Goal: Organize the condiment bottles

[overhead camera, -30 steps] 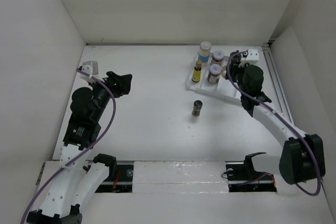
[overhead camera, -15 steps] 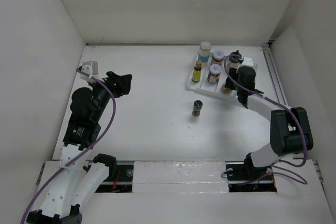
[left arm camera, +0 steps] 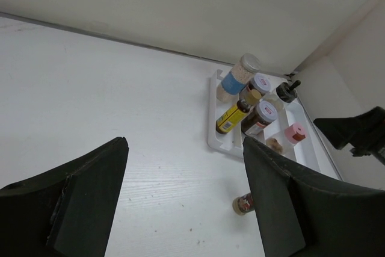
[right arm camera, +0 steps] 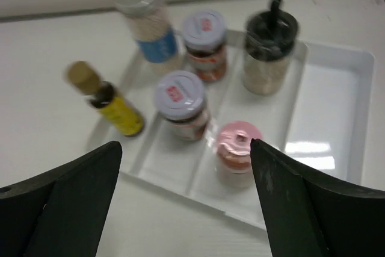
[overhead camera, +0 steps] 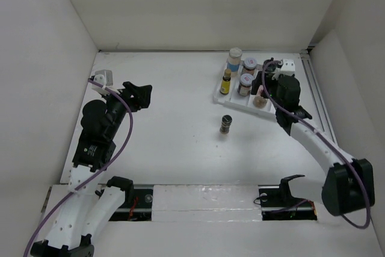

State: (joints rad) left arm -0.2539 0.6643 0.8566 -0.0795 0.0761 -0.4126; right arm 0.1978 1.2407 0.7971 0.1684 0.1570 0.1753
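A white tray (overhead camera: 264, 110) at the back right holds several bottles. They are a white-lidded blue-label jar (overhead camera: 234, 58), two red/silver-lidded jars (overhead camera: 249, 64) (overhead camera: 245, 83), a slim yellow bottle (overhead camera: 225, 82), a black-lidded jar (overhead camera: 269, 64) and a pink-lidded jar (overhead camera: 260, 99). A dark grinder-like bottle (overhead camera: 226, 124) stands alone on the table in front of the tray. My right gripper (right arm camera: 183, 148) is open and empty above the tray, with the pink-lidded jar (right arm camera: 237, 145) just inside its right finger. My left gripper (overhead camera: 137, 94) is open and empty at the far left.
The tray's right compartment (right arm camera: 331, 106) is bare. White walls close in the table at the back and on both sides. The left wrist view shows the tray (left arm camera: 219, 139) and the lone dark bottle (left arm camera: 242, 203) far off to the right.
My right gripper dipped to the tray's front compartment, left the pink-lidded jar standing there, and has drawn back up, open. The left arm has not moved.
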